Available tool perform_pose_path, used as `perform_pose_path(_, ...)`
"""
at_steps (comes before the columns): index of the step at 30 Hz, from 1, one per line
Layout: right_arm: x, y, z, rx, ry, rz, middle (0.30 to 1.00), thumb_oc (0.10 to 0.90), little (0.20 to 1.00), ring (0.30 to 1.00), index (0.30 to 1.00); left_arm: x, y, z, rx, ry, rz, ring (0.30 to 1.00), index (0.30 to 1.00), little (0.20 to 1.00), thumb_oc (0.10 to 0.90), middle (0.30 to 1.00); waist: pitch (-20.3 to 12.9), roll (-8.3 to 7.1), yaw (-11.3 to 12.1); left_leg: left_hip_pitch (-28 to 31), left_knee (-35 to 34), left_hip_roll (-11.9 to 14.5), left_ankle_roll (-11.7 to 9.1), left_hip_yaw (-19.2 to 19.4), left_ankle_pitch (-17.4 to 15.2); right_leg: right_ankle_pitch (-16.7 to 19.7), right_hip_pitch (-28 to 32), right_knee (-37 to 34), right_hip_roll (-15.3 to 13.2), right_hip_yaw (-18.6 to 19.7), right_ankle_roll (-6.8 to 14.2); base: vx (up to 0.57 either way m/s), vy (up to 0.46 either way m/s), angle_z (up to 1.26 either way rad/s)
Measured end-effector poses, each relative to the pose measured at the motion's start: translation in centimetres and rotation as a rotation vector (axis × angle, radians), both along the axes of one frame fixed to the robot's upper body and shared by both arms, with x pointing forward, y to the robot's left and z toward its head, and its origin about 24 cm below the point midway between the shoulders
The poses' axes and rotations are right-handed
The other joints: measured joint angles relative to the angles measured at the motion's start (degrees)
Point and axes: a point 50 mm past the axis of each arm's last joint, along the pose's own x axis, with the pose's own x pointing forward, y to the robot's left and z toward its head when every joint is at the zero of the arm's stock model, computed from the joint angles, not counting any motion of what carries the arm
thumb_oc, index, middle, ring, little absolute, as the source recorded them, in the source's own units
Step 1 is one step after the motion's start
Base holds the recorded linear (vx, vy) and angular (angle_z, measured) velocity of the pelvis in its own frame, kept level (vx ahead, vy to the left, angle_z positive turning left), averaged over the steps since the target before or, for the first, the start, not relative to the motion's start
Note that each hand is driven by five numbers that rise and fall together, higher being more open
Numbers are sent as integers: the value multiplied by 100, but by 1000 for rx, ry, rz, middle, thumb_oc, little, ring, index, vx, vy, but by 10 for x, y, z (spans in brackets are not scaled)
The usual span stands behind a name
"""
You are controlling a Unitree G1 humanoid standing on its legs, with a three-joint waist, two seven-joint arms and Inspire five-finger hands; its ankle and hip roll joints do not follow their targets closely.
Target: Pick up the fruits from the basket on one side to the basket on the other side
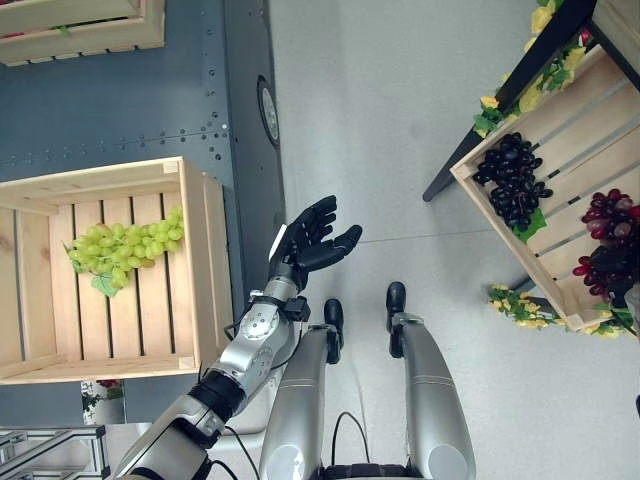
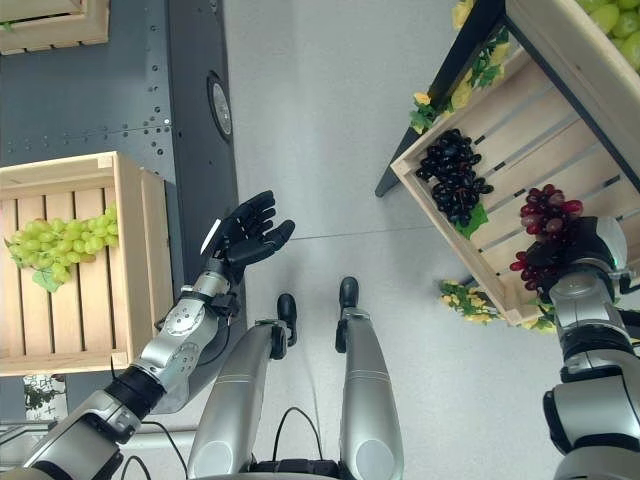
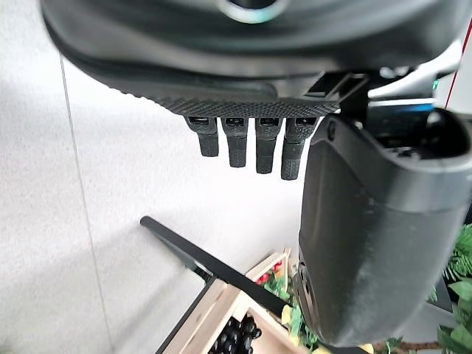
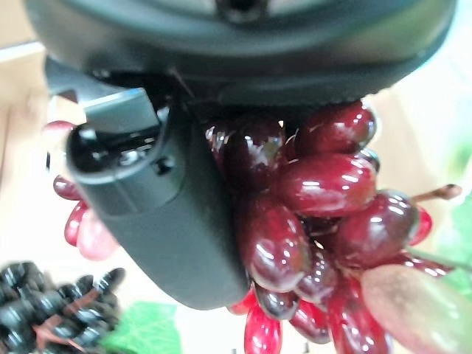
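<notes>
Red grapes [image 4: 317, 221] sit against my right hand [image 2: 590, 262] at the right crate [image 2: 520, 150]; whether I've gripped them is unclear. My left hand [image 1: 318, 238] hangs spread, empty, beside the left crate [image 1: 195, 260].

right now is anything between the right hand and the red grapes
Nothing visible. The right hand is already against the red grapes in the right crate, thumb lying across the bunch. Whether the fingers have closed round it is unclear.

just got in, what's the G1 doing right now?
Moving fruit between wooden crates. Its right hand is down in the slatted wooden crate on its right, against a bunch of red grapes; whether it has gripped them is unclear. A bunch of black grapes lies alongside. The left hand hangs open and empty over the floor. Green grapes lie in the left wooden crate.
</notes>
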Motion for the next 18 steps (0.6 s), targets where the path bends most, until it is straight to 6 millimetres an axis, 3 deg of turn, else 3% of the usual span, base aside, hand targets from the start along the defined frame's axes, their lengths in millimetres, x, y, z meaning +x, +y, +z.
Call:
perform_pose_path(3, 7, 9, 10, -10, -35, 45, 300, 400, 300, 300, 300, 2, 1, 5, 1, -17, -4, 900, 900, 900, 800, 900, 3, -62, -55, -105, 68, 34, 27, 51, -69, 55, -90, -17, 23, 27, 11, -14, -23, -8)
perform_pose_path(9, 9, 12, 11, 7, -54, 64, 300, 400, 300, 300, 300, 4, 7, 8, -8, -31, 1, 900, 900, 900, 800, 900, 1, -140, -15, -171, 326, 193, 22, 73, -285, 89, -70, 22, 171, 42, -50, 22, -39, -12)
perform_pose_path(12, 7, 9, 8, 91, -91, 46, 300, 400, 300, 300, 300, 6, 10, 13, -5, -46, 1, 900, 900, 900, 800, 900, -3, -219, -27, -169, 342, 193, 25, 70, -311, 80, -60, 20, 175, 44, -50, 33, -14, -2)
perform_pose_path(18, 3, 8, 3, 313, -228, 9, 300, 400, 300, 300, 300, 5, 13, 8, 10, -19, -9, 900, 900, 900, 800, 900, -3, -222, -28, -172, 386, 190, 49, 69, -354, 24, -57, 57, 165, 53, -51, 44, -7, 0)
